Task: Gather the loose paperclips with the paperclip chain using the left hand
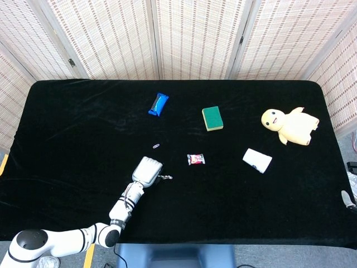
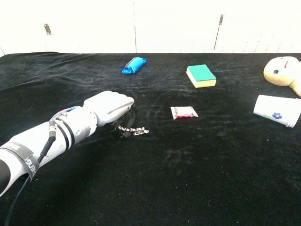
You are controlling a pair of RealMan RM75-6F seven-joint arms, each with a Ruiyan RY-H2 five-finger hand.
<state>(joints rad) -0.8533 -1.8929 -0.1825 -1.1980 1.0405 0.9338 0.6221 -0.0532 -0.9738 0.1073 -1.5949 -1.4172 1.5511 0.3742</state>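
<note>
My left hand [image 1: 146,171] lies low over the black table [image 1: 67,123], left of centre, its fingers curled around one end of the silver paperclip chain [image 1: 165,177]. In the chest view the left hand [image 2: 110,107] grips the paperclip chain [image 2: 134,130], whose free end lies bunched on the cloth to the hand's right. A single loose paperclip [image 1: 156,146] lies a short way beyond the hand, apart from it. Only a grey sliver of my right hand [image 1: 347,196] shows at the far right edge, part of its fingers.
A small red-and-white wrapper [image 1: 195,159] lies right of the chain. Further back are a blue packet [image 1: 159,104] and a green sponge [image 1: 212,118]. A yellow plush toy [image 1: 290,125] and a white cup on its side [image 1: 257,160] sit on the right.
</note>
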